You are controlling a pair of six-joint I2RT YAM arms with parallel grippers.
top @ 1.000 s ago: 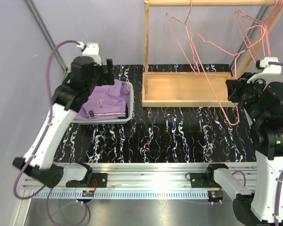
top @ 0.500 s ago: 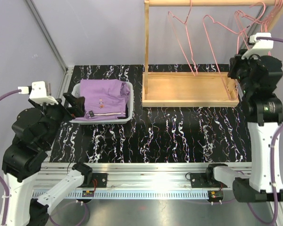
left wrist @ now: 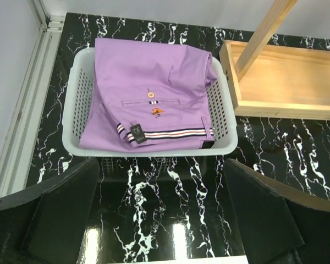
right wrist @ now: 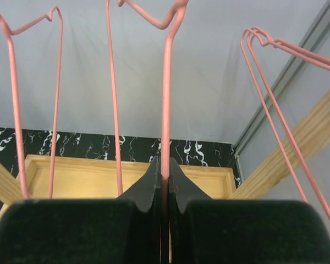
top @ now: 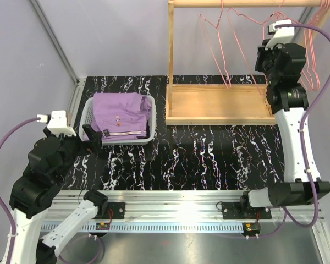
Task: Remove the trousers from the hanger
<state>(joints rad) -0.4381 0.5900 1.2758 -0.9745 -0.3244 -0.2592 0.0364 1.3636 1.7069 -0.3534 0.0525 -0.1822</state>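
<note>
The light purple trousers [top: 121, 113] lie folded in a white basket [top: 87, 113], buttons and striped band facing up; they also show in the left wrist view [left wrist: 148, 93]. The black trousers are not clearly visible. My left gripper [top: 92, 136] is open and empty, hovering above the table just in front of the basket [left wrist: 71, 110], its own midpoint showing over bare table [left wrist: 160, 170]. My right gripper [top: 265, 52] is raised high by the wooden rail [top: 236, 3] and is shut [right wrist: 166, 165] on a bare pink wire hanger [right wrist: 166, 99].
A wooden rack with a tray base [top: 220, 104] stands at the back right. Another pink hanger [top: 217, 49] hangs from the rail, and more pink hangers [top: 311, 60] hang at the far right. A metal post [top: 52, 38] runs along the left wall.
My left arm has pulled back from the basket toward the near left. My right arm has carried the empty hanger level toward the rail.
</note>
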